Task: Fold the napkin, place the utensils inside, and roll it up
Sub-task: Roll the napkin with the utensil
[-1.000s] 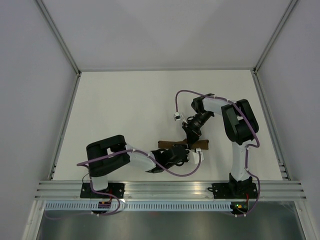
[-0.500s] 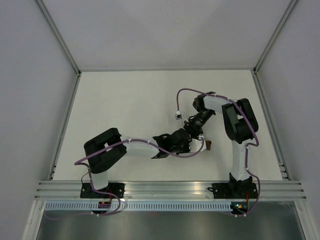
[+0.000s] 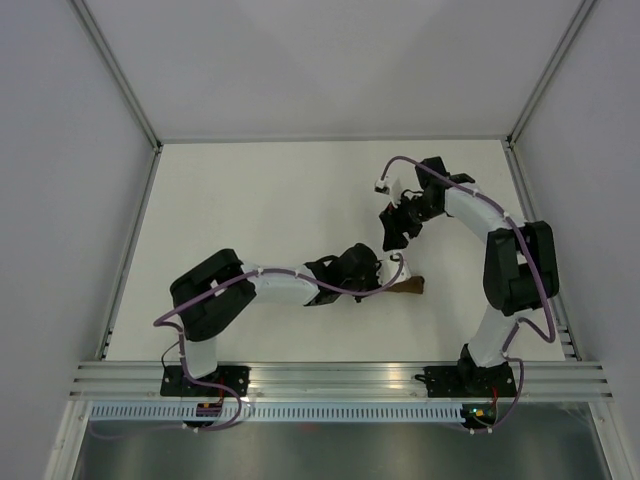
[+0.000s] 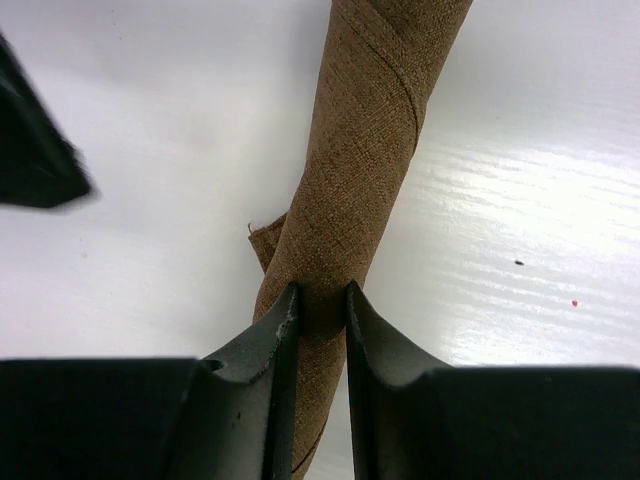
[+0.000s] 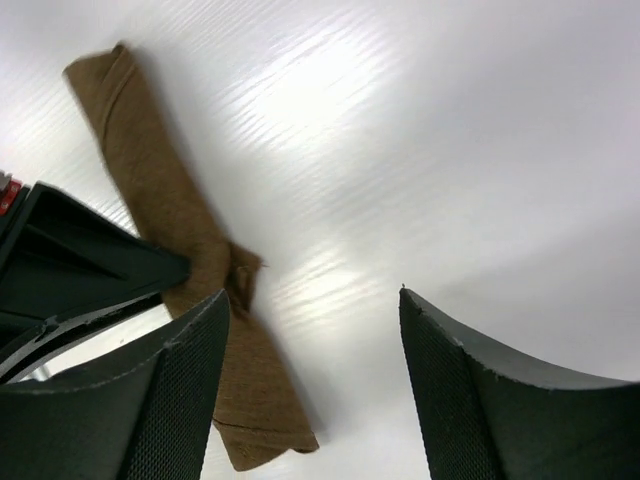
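Observation:
The napkin (image 4: 370,150) is a brown cloth rolled into a slim tube, lying on the white table right of centre (image 3: 408,286). My left gripper (image 4: 320,300) is shut on the roll near the middle, its fingers (image 4: 275,340) pinching the cloth from both sides. A small cloth corner sticks out beside the grip. My right gripper (image 5: 315,310) hangs open above the table, apart from the roll, with nothing between its fingers (image 5: 180,380); from above it sits farther back (image 3: 392,232). The utensils are hidden from view.
The white table (image 3: 250,200) is bounded by grey walls and a metal rail (image 3: 340,378) at the near edge. The left arm's black wrist (image 5: 70,270) shows in the right wrist view, next to the roll.
My right gripper has opened and pulled back away from the roll. My left gripper has closed on the rolled napkin and shifted with it slightly away from the near edge.

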Controlling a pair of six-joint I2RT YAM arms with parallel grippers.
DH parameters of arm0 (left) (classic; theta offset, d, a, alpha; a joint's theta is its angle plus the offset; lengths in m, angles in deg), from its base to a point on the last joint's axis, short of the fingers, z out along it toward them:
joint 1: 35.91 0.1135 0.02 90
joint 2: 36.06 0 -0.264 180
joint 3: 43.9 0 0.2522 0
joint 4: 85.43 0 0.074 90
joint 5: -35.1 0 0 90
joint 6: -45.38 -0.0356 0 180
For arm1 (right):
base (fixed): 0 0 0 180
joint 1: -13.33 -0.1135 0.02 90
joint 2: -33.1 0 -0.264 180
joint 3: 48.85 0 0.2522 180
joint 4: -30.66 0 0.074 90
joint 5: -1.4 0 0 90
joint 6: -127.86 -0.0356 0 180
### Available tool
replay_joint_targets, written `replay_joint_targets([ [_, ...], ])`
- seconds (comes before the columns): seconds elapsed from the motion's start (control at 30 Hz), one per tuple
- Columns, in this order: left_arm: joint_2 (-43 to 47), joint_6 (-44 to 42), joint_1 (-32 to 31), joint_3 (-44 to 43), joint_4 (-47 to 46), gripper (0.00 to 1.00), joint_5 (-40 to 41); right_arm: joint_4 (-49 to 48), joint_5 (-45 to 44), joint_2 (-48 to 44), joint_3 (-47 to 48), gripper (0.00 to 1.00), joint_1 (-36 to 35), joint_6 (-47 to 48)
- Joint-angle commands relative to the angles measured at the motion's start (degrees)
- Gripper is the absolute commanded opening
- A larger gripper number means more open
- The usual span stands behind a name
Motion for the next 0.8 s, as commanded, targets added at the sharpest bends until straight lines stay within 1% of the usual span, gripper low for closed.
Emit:
replay_joint_targets([
  [0.0,-5.23,7.3,0.81,1.18,8.32,0.08,-1.66,-7.57,-4.65,-7.05,-1.71,0.73,1.96,-8.35],
  [0.1,-6.11,9.41,1.34,0.82,8.31,0.08,-0.96,-6.95,-4.93,-11.18,-4.08,0.7,3.89,-9.41],
  [0.17,-6.55,10.99,1.69,0.39,8.31,0.08,-0.43,-4.95,-4.75,-12.95,-6.01,0.64,5.55,-7.93],
  [0.2,-7.07,11.61,1.78,0.3,8.31,0.09,-0.25,-3.89,-4.75,-14.7,-6.81,0.55,6.09,-6.79],
  [0.27,-7.69,13.53,2.12,-0.58,8.31,0.09,0.45,-0.99,-5.8,-16.12,-9.61,0.49,7.32,-3.37],
  [0.33,-8.83,14.77,2.3,-1.11,10.25,0.1,0.54,0.43,-7.29,-18.4,-11.99,0.41,8.2,-1.34],
  [0.47,-10.59,18.72,2.57,-3.47,12.17,0.1,1.86,3.94,-9.84,-21.66,-18.22,0.39,9.96,2.97],
  [0.53,-11.64,19.61,2.66,-4.62,13.32,0.11,2.47,4.47,-10.55,-23.07,-19.73,0.39,9.96,4.29],
  [0.57,-12.0,22.05,2.66,-5.76,13.76,0.11,2.91,5.0,-10.55,-23.24,-20.6,0.39,10.05,4.56],
  [0.63,-12.35,23.74,2.66,-7.08,15.43,0.11,2.92,5.18,-10.47,-22.81,-20.79,0.39,10.05,4.04],
  [0.67,-12.88,25.31,2.66,-8.48,15.96,0.11,4.48,5.26,-10.47,-22.37,-20.61,0.39,9.96,3.86],
  [0.77,-13.49,28.04,2.66,-10.25,17.1,0.11,4.85,5.35,-9.85,-18.51,-19.91,0.38,9.96,2.89],
])
